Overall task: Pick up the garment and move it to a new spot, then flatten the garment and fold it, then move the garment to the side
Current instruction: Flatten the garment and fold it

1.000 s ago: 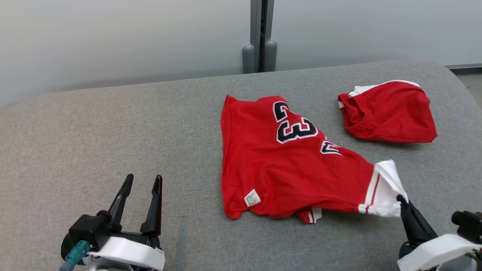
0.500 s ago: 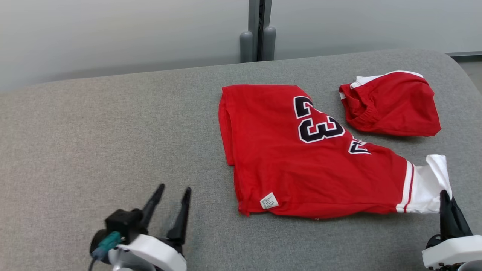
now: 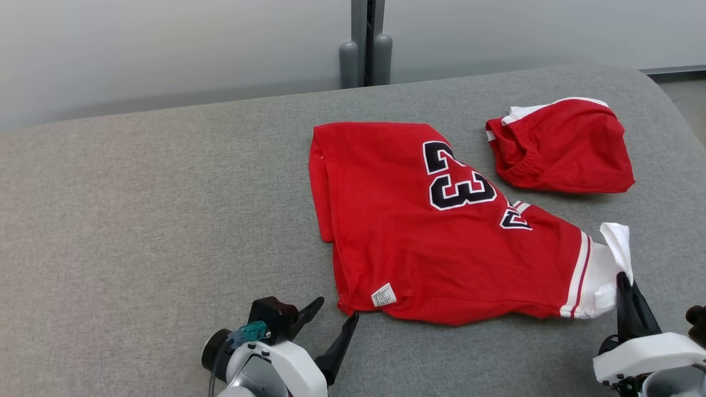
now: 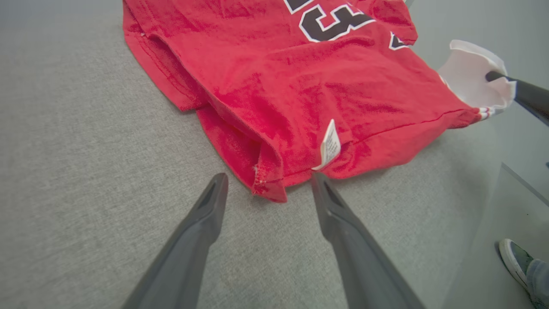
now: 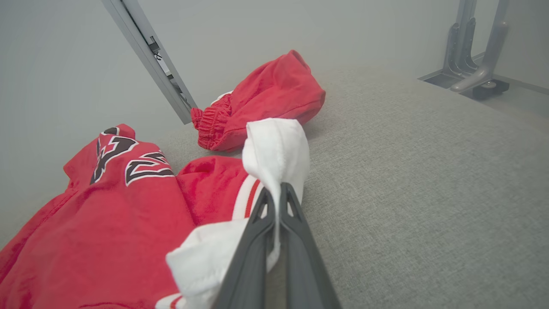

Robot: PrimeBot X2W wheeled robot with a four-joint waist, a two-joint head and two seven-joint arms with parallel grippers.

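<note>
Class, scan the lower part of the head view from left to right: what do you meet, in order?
In order: left gripper → red jersey → white sleeve → right gripper.

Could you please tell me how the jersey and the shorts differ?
The jersey lies spread out; the shorts sit bunched. The jersey bears a black 23; the shorts show none. The right gripper pinches the jersey's white sleeve; the shorts lie untouched. Both are red with white trim.

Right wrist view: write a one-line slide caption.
Right gripper pinches the red jersey by its white sleeve; red shorts lie beyond.
</note>
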